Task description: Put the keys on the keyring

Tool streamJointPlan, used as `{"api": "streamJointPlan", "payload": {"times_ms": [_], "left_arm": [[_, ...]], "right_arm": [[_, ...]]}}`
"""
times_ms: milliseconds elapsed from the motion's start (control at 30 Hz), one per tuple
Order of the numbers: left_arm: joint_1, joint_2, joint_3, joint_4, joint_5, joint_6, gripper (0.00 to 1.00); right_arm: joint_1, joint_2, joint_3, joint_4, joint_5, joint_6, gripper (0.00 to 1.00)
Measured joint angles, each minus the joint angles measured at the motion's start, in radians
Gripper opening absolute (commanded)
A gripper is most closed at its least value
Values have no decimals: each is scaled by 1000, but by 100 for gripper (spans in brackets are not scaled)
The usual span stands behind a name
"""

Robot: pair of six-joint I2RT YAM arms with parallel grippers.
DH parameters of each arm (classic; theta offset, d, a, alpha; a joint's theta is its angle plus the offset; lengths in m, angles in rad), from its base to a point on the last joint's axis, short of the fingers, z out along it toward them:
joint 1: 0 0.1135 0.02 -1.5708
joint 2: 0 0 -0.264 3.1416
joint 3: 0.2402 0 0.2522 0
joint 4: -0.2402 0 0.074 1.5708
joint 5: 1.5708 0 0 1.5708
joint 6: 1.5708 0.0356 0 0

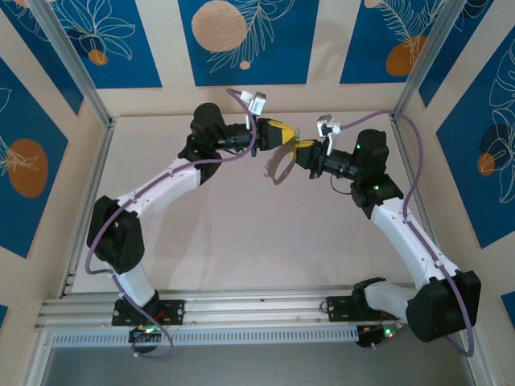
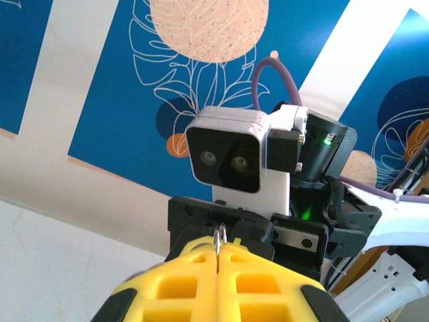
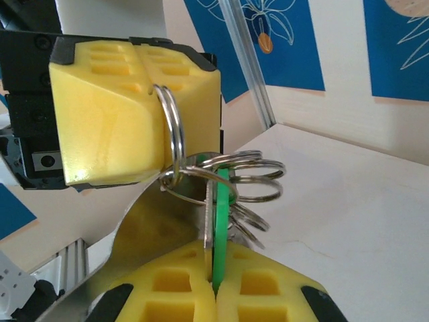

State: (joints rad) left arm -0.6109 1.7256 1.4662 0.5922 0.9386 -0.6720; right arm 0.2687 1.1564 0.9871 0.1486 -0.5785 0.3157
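Note:
Both arms meet above the far middle of the table. My left gripper [image 1: 282, 138] is shut, its yellow fingers pinching a thin silver split ring [image 2: 220, 236]. That ring [image 3: 175, 134] belongs to the keyring [image 1: 278, 166], a grey loop that hangs below with several small silver rings [image 3: 251, 178]. My right gripper [image 3: 214, 258] is shut on the key [image 3: 220, 215], which stands edge-on with its green head and silver blade up among those rings. The left gripper's fingers [image 3: 127, 100] sit just above and left of the key. Whether the key is threaded on a ring is hidden.
The right arm's wrist camera [image 2: 228, 157] faces the left gripper at close range. Blue-patterned walls [image 1: 241, 40] and metal frame posts [image 1: 72, 64] enclose the pale table [image 1: 241, 233]. A rail [image 1: 257, 310] with both arm bases runs along the near edge.

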Motion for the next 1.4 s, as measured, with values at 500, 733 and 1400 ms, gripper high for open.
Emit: {"api": "streamJointPlan", "payload": {"times_ms": [500,733,1400], "left_arm": [[6,-12,-16,14,-5,-4,0],[-2,-12,-16,14,2,-3,0],[-1,-11,-16,-7,33,-3,0]], "right_arm": [[13,31,59,-105,-16,-64,0],[-50,3,57,-105,-72,-54,0],[10,28,65,-195,-103,-116,0]]}}
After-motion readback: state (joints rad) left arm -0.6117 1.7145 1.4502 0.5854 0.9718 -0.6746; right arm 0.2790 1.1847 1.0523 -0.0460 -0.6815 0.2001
